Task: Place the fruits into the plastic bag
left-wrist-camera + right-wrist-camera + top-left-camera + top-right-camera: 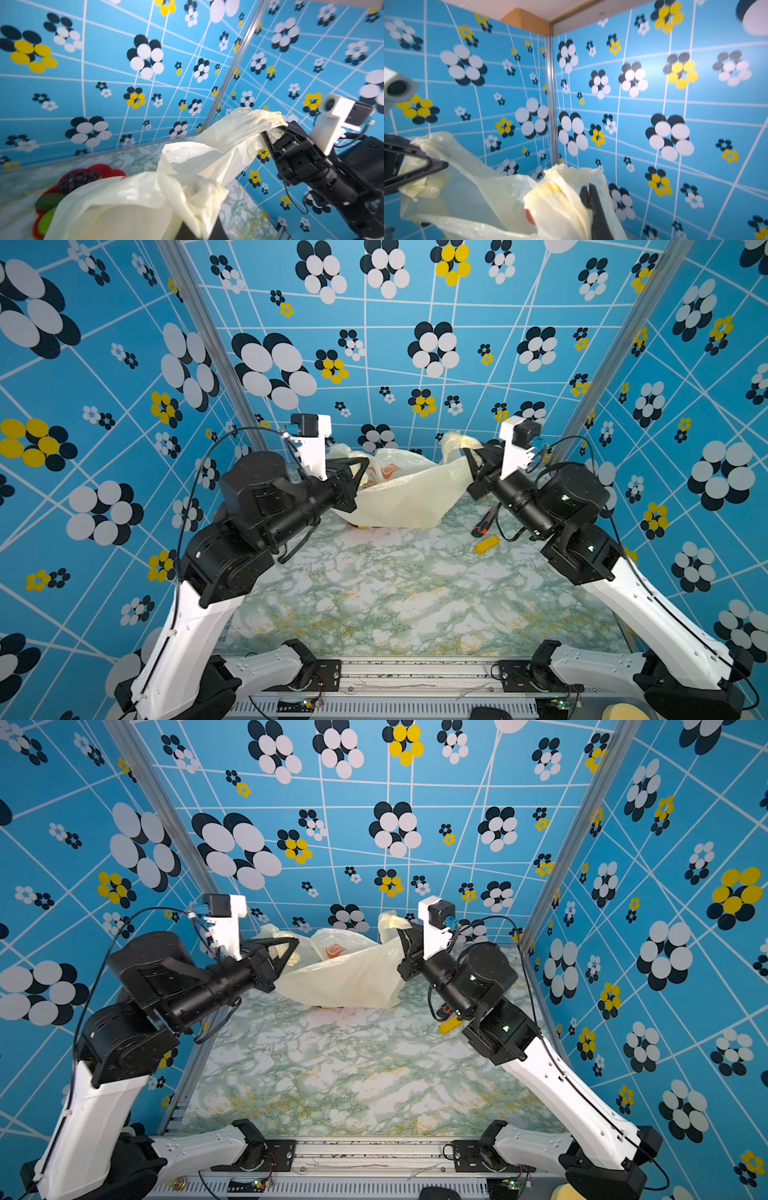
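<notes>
In both top views the plastic bag [399,497] hangs stretched at the 12 o'clock end of the marbled table [395,605]. The left gripper [365,466] has its jaws pinched together on the handle at the bag's 9 o'clock edge, and the right gripper [469,452] is clamped tight on the other loop at 2 o'clock. The left wrist view shows the fruits [76,178], purple grapes and green pieces, on a red plate [108,169] just beside the bag, outside it.

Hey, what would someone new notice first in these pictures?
A crinkly cream-yellow plastic bag hangs stretched at the back of the table, the left hand and right hand each shut on its edge. Beside it, the left wrist view shows fruits on a red plate. Loud blue flowered walls surround everything.
</notes>
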Controlling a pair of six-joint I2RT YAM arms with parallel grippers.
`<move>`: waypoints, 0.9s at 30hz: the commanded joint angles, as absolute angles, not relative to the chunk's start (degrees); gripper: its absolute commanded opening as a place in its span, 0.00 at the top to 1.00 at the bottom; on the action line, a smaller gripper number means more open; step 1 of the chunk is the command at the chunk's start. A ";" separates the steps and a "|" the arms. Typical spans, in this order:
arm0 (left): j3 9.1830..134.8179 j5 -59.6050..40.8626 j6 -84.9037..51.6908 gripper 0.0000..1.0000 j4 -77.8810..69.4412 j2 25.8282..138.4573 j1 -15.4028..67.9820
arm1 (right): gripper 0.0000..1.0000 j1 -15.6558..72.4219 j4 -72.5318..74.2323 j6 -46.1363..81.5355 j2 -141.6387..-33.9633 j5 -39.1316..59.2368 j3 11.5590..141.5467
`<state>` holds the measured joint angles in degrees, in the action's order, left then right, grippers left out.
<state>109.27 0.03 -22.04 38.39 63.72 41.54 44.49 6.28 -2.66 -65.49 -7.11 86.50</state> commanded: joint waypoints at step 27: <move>65.54 -3.36 -39.10 1.00 24.94 57.13 49.48 | 0.28 44.30 -30.78 19.56 -37.29 -22.47 39.58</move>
<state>64.20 -3.27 -40.60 24.21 56.90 49.17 44.45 -27.49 21.56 -35.46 -21.80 38.00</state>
